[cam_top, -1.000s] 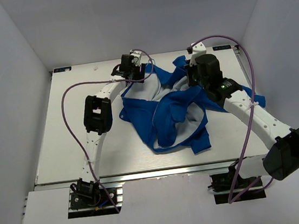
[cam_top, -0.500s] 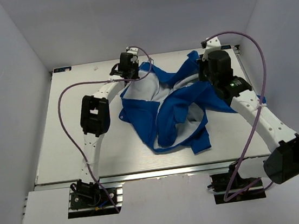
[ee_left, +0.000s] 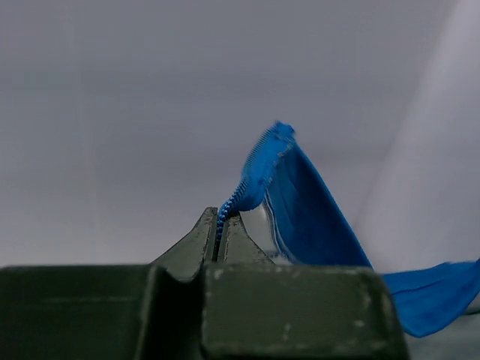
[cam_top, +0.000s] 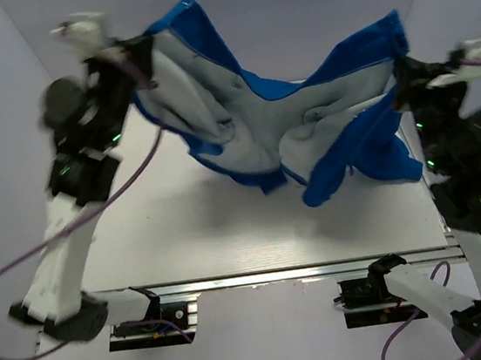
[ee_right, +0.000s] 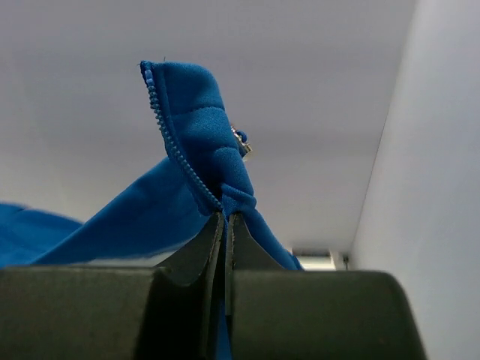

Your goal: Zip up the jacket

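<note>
The jacket (cam_top: 214, 104) hangs spread open above the worktop (cam_top: 212, 236). The left claw (ee_left: 222, 225) is shut on one zipper edge (ee_left: 251, 169), the right claw (ee_right: 225, 225) on the other. Nothing is zipped yet — joining and closing both remain.

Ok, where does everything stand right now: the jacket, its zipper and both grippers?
jacket: up in the air, hanging spread between the two grippers, pale lining toward the top camera.
zipper: undone, its two halves far apart, one at each gripper.
left gripper: shut, pinching one zipper edge of the jacket.
right gripper: shut, pinching the other zipper edge.
</note>
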Tool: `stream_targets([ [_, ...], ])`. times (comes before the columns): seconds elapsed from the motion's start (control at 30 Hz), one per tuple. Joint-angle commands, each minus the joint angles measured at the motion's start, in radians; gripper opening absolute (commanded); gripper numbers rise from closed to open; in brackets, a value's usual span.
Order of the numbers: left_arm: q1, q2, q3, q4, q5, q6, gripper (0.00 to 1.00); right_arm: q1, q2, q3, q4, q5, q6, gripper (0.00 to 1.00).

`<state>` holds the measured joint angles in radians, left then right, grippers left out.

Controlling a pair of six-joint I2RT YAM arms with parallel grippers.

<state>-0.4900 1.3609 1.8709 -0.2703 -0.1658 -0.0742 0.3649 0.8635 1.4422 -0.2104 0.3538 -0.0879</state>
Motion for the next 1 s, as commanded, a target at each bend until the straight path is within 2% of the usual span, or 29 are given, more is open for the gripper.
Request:
stream_targets([
  [0.0, 0.011, -0.17, -0.013, 0.022, 0.074, -0.042, 0.0, -0.001, -0.09, 0.115, 0.126, -0.045, -0.036, 0.0],
  [0.13, 0.011, -0.266, 0.06, -0.015, 0.219, -0.099, 0.0, -0.003, -0.109, 0.253, 0.082, -0.076, -0.038, 0.0],
  [0.23, 0.011, -0.295, 0.105, -0.026, 0.259, -0.127, 0.0, -0.003, -0.104, 0.328, 0.072, -0.07, -0.047, 0.0],
  [0.4, 0.013, -0.26, 0.116, -0.04, 0.215, -0.15, 0.0, -0.003, -0.041, 0.379, 0.003, -0.07, -0.029, 0.0],
  [0.5, 0.013, -0.197, 0.096, -0.038, 0.142, -0.159, 0.0, -0.004, 0.014, 0.328, 0.012, -0.013, -0.021, 0.0],
  [0.6, 0.011, -0.109, 0.051, -0.027, -0.024, -0.157, 0.0, -0.004, 0.101, 0.245, 0.037, 0.059, 0.005, 0.0],
  [0.63, 0.011, -0.045, 0.047, -0.027, -0.14, -0.151, 0.0, -0.003, 0.132, 0.224, 0.039, 0.082, 0.013, 0.0],
  [0.7, 0.013, 0.038, 0.069, -0.055, -0.265, -0.13, 0.0, -0.003, 0.242, 0.218, 0.036, 0.134, 0.025, 0.0],
  [0.73, 0.014, 0.143, 0.094, -0.075, -0.367, -0.119, 0.0, -0.003, 0.287, 0.224, 0.031, 0.149, 0.03, 0.0],
  [0.8, 0.027, 0.263, 0.221, -0.177, -0.429, -0.118, 0.0, -0.017, 0.426, 0.265, 0.005, 0.195, 0.042, 0.0],
  [0.83, 0.054, 0.382, 0.272, -0.214, -0.44, -0.124, 0.0, -0.032, 0.525, 0.286, -0.012, 0.191, 0.056, 0.0],
  [0.87, 0.071, 0.441, 0.371, -0.278, -0.443, -0.148, 0.0, -0.047, 0.576, 0.341, -0.032, 0.177, 0.075, 0.0],
  [0.97, 0.148, 0.645, 0.526, -0.364, -0.417, -0.22, 0.0, -0.092, 0.777, 0.478, -0.124, 0.169, 0.152, 0.0],
])
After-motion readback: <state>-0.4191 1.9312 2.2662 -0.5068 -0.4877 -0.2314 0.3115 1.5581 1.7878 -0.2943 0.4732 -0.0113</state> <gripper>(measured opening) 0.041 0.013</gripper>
